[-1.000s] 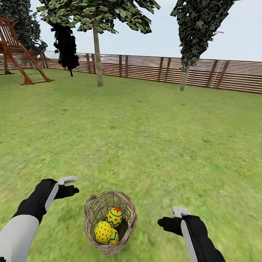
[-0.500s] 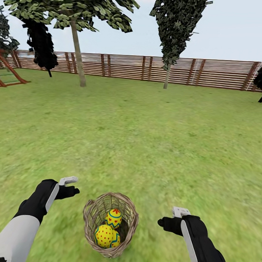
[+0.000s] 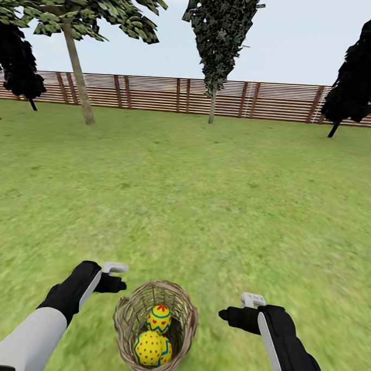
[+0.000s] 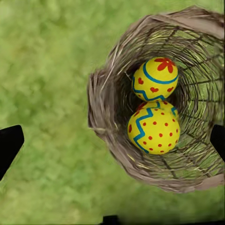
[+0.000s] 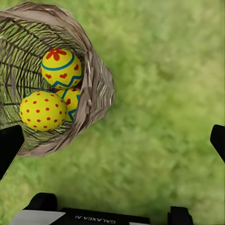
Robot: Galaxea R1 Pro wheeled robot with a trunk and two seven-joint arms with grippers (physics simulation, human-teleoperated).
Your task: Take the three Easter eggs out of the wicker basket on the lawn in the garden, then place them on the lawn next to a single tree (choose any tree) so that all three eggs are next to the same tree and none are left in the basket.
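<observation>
**Spotter:** Where do the eggs sit from your claws?

**Me:** The wicker basket (image 3: 155, 328) stands on the lawn (image 3: 206, 208) between them, left claw (image 3: 115, 277) on one side, right claw (image 3: 243, 308) on the other. I can see the flower egg (image 3: 159, 318) and the dotted egg (image 3: 150, 348) in it, with a 3rd egg (image 5: 71, 104) tucked under those 2 and mostly hidden. All of them lie below the rim.

**Spotter:** Claw state?

**Me:** Both have their fingers spread wide with nothing between them; the wrist views show the dark tips at opposite edges.

**Spotter:** Which arm is nearer?

**Me:** The left, I judge. It hovers just beside the rim, while the right one hangs a little further off. The basket is deep and leans slightly, so the way in is down through the mouth. The dotted egg lies uppermost and closest to me, so I'd take it first.

**Spotter:** And the tree?

**Me:** The pale trunk (image 3: 77, 74) is well beyond both claws, far-left, by the fence (image 3: 157, 94).
</observation>
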